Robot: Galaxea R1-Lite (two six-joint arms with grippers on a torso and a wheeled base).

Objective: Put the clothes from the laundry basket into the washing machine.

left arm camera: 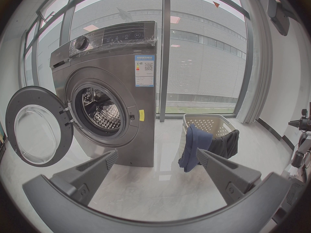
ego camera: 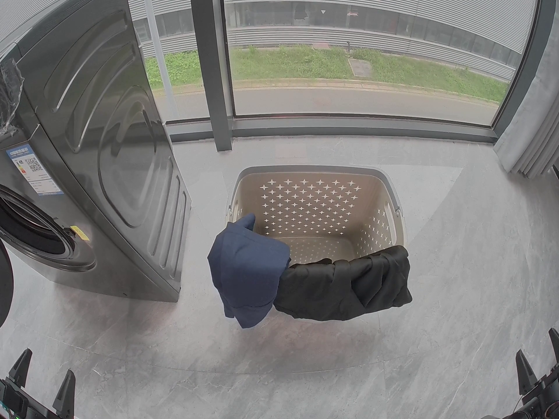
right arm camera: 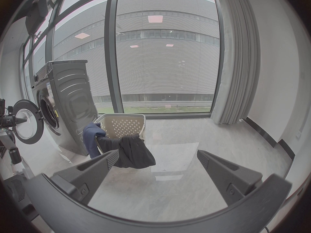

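The left gripper, lower left of the head view, and the right gripper, lower right, are both spread wide. At centre, a beige perforated plastic laundry basket has a blue garment and a black garment draped over its near rim. At left stands the grey front-loading washing machine, its round door open.

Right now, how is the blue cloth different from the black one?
The blue cloth hangs over the basket's near corner on the washer side; the black cloth lies along the near rim beside it. The blue cloth hangs narrow and reaches lower outside the basket; the black cloth spreads wide and bunched. Both are draped over the rim, partly outside, and they meet edge to edge.
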